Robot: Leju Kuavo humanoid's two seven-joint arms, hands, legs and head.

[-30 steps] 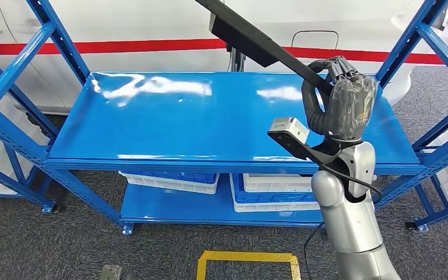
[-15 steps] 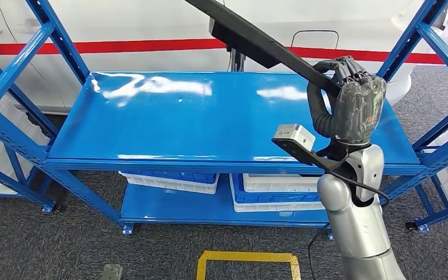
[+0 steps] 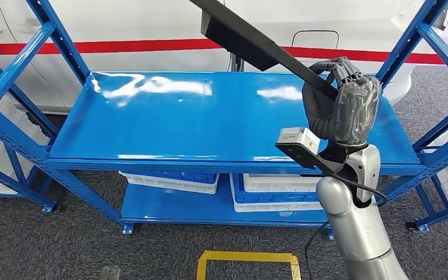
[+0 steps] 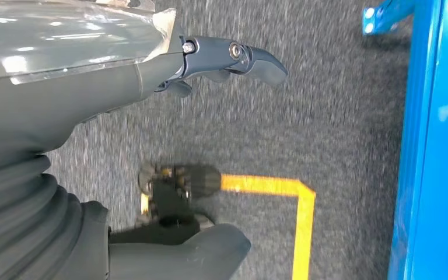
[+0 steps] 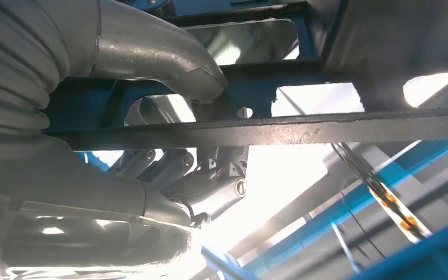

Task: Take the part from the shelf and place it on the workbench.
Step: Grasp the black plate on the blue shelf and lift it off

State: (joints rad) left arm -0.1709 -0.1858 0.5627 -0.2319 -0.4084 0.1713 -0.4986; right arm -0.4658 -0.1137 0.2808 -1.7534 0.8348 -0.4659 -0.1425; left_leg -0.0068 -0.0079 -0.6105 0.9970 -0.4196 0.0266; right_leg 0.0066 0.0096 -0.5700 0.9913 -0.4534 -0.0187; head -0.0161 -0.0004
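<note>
Right hand (image 3: 339, 96) was wrapped tight around one end of the long black part (image 3: 251, 44) in the head view. It held the part up in the air above the blue shelf (image 3: 181, 116), and the part slanted up and away toward the white wall (image 3: 122, 20). White and blue bins (image 3: 268, 195) sat on the lower shelf.

Left hand (image 4: 151, 64) hung over the grey floor (image 4: 326, 116) in the left wrist view, holding nothing, with its fingers (image 4: 256, 61) spread out. A yellow line (image 4: 291, 198) ran across the floor.

Fingers (image 5: 210, 186) and thumb (image 5: 169, 64) squeezed the dark part (image 5: 326, 125) between them in the right wrist view.
</note>
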